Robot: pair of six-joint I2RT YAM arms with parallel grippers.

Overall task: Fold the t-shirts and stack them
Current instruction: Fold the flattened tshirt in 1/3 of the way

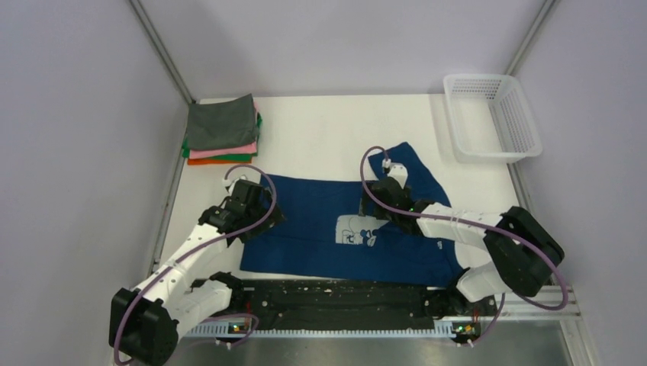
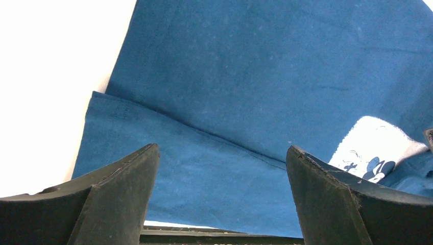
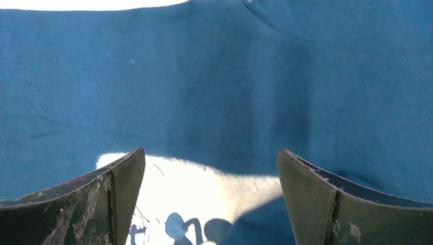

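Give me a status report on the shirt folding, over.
Both open, empty: left gripper, right gripper, over navy t-shirt. Shirt partly folded, print up. Far left, folded stack; far right, basket; neither in the way.

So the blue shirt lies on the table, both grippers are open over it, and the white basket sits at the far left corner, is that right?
Only the side is wrong: the top external view shows the white basket at the far right corner. The rest stands.
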